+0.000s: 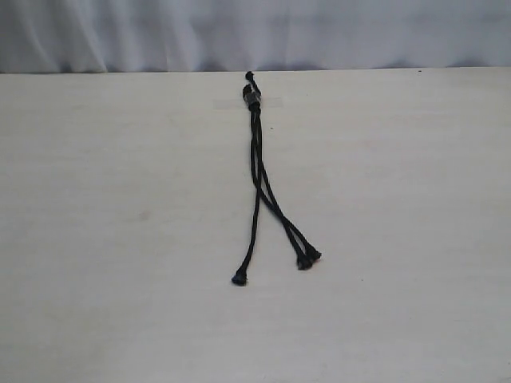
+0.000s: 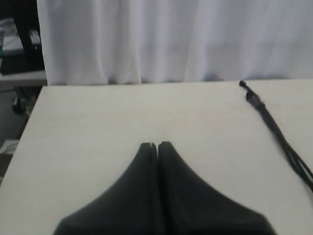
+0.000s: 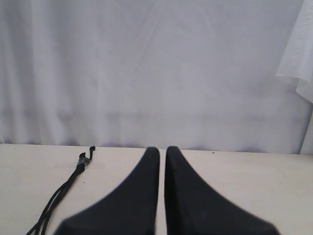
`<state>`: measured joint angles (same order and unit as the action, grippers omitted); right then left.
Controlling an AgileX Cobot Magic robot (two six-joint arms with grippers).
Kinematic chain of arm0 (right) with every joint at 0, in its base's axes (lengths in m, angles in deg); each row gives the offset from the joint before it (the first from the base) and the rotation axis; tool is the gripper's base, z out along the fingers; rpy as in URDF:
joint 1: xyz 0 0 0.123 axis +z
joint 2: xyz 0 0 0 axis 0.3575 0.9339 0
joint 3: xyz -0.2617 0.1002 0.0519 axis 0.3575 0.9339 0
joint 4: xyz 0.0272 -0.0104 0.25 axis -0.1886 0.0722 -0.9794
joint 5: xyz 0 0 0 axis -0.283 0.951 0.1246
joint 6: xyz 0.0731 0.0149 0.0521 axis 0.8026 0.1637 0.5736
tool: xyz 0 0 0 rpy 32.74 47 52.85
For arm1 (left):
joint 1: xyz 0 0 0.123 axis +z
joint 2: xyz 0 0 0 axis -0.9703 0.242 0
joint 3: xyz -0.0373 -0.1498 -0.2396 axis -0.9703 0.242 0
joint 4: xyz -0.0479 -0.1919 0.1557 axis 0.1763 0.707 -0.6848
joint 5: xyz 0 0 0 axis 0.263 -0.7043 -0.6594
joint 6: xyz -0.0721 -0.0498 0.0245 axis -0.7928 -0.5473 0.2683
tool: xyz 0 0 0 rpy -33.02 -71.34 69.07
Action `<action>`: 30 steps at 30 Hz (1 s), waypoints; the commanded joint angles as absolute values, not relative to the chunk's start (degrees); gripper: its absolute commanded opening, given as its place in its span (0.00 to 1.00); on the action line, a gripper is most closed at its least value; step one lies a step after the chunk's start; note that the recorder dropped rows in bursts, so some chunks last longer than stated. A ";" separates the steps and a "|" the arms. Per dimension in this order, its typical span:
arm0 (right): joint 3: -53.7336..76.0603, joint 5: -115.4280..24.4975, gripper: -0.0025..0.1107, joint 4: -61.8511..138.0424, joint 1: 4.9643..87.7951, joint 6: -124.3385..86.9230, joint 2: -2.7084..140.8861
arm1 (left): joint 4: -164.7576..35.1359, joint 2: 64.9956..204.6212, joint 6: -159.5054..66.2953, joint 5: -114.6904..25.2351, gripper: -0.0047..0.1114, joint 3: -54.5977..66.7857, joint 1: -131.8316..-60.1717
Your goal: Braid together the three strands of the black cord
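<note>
This looks like a staged test bench in a lab-like room. A bare, pale wood-grain table (image 1: 120,239) is backed along its far edge by a plain white curtain (image 1: 335,32), and 1 black cord (image 1: 257,159) is laid out on it. Beside the curtain's edge, the left wrist view catches dim, cluttered furniture (image 2: 19,54).

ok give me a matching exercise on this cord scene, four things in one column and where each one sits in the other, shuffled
Things:
1. knotted end
2. lone strand tip
3. paired strand tips
4. white curtain

Places (exterior view):
a. behind the table
b. low in the view, left, alone
c. by the table's back edge
d. low in the view, right, side by side

Pairs: 1-c, 2-b, 3-d, 4-a
</note>
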<state>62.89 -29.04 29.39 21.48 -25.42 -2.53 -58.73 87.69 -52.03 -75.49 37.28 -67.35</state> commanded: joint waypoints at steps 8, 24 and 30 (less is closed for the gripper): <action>71.47 -29.33 0.06 29.30 21.09 -25.72 -2.71 | -59.13 68.87 -51.83 -74.26 0.04 37.48 -67.67; 71.60 -29.33 0.06 29.30 21.09 -25.72 -2.71 | -59.65 65.00 -51.83 -62.47 0.04 48.26 -67.77; 71.60 -29.33 0.06 29.30 21.09 -25.72 -2.71 | -59.65 65.00 -51.83 -61.15 0.04 57.39 -67.77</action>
